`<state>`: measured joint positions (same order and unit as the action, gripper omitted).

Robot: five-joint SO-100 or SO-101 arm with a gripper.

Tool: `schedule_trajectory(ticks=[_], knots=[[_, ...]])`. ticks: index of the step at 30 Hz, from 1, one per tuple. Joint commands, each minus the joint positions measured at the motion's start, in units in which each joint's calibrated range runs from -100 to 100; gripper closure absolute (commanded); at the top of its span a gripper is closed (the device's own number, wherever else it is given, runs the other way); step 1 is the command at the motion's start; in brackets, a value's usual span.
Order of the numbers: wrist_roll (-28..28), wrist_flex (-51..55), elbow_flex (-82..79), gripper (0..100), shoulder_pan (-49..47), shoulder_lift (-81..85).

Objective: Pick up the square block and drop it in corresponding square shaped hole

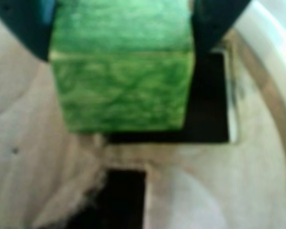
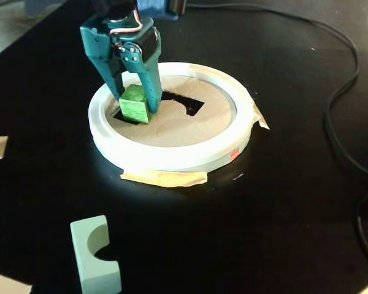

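Note:
A green square block [image 2: 135, 104] is held between the teal fingers of my gripper [image 2: 137, 109], which is shut on it. In the wrist view the block [image 1: 121, 71] fills the upper middle between my gripper's [image 1: 121, 52] dark fingers. It hangs over the square hole [image 1: 209, 105], whose dark opening shows to the block's right and below it. In the fixed view the square hole [image 2: 122, 114] lies at the left of the cardboard lid [image 2: 184, 125] inside a white ring [image 2: 172, 156]. The block sits at the hole's mouth, partly over its edge.
A second dark cut-out [image 1: 121, 198] shows lower in the wrist view; in the fixed view it [image 2: 187, 104] lies right of the gripper. A pale grey arch-shaped block [image 2: 95, 254] lies on the black table at front left. Black cables [image 2: 337, 122] run along the right. Tape tabs [image 2: 165, 177] hold the ring.

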<state>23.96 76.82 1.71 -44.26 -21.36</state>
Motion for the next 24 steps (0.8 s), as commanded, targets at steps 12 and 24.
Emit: schedule_trajectory(ticks=[12,24], knots=[[4.74,13.15,0.3,16,-5.93,7.16],[2.88,6.92,2.39,16,-6.18,10.65]])
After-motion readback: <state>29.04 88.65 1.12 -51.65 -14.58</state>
